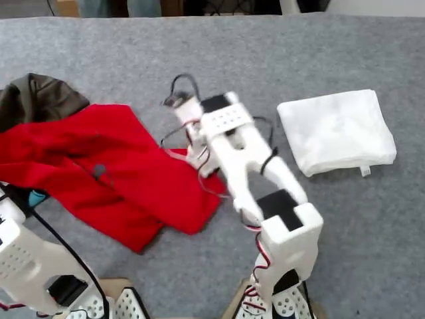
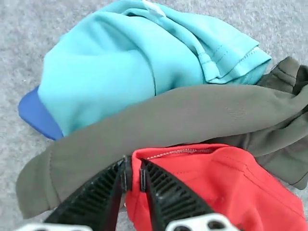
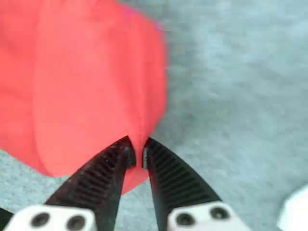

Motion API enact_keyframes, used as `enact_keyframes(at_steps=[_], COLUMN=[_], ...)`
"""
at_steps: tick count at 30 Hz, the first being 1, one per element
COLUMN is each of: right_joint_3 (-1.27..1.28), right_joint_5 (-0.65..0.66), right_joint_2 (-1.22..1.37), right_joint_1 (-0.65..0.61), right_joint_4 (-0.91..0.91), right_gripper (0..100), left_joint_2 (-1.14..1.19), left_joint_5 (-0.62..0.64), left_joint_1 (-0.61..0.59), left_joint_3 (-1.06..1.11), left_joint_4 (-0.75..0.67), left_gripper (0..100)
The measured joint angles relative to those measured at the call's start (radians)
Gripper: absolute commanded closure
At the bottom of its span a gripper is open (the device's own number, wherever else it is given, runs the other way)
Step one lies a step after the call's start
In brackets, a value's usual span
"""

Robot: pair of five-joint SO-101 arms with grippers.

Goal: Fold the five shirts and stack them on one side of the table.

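Observation:
A red shirt (image 1: 113, 173) lies spread over the table's left half. In the left wrist view my left gripper (image 2: 134, 177) is shut on the red shirt's (image 2: 216, 187) seamed edge, beside an olive shirt (image 2: 159, 122), a teal shirt (image 2: 125, 62) and a blue shirt (image 2: 33, 113). My right gripper (image 3: 137, 156) is shut on a fold of the red shirt (image 3: 82, 82); in the high view the right gripper (image 1: 198, 161) is at the cloth's right edge. A folded white shirt (image 1: 335, 131) rests at the right.
The olive shirt (image 1: 33, 100) is bunched at the far left, partly under the red one. A bit of the teal shirt (image 1: 36, 197) peeks out by the left arm (image 1: 26, 262). Grey felt table (image 1: 372, 232) lies bare at the front right and along the back.

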Motion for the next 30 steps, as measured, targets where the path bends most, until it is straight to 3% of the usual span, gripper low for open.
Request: enact_keyframes(at_steps=[8, 21, 30], right_joint_3=[-0.256, -0.287, -0.305], right_joint_5=[0.000, 0.000, 0.002], right_joint_2=[-0.091, -0.560, -0.720], right_joint_1=[0.038, 0.126, 0.204], right_joint_4=[0.210, 0.239, 0.210], right_gripper=[98.4, 98.4, 98.4], left_joint_2=[-0.008, -0.382, -0.491], left_joint_5=[-0.054, -0.161, -0.143], left_joint_1=[0.046, 0.097, 0.315], left_joint_3=[0.000, 0.002, 0.000], left_joint_4=[0.000, 0.066, -0.149], left_gripper=[97, 97, 97])
